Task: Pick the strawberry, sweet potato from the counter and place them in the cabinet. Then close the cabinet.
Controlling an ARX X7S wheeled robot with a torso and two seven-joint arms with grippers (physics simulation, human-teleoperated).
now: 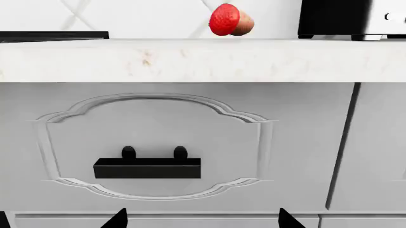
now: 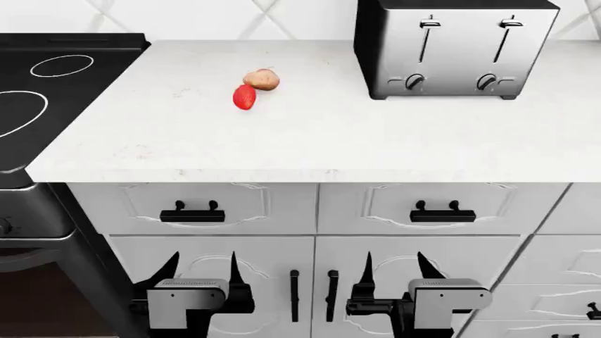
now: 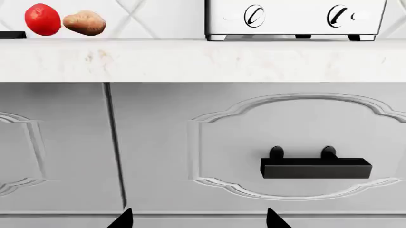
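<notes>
Small bright red smooth oval strawberry (image 2: 244, 97) lies on its side on wide flat white stone-look counter (image 2: 310, 141), w/ faint brownish specks. Small lumpy tan-orange sweet potato (image 2: 261, 79) sits just behind it, touching or nearly so. Both approx. mid-counter, left of centre, well back from front edge. Cabinet doors (image 2: 314, 282) below are shut.

Left gripper (image 2: 199, 271) and right gripper (image 2: 393, 267) low, side by side, fingers spread, empty.
</notes>
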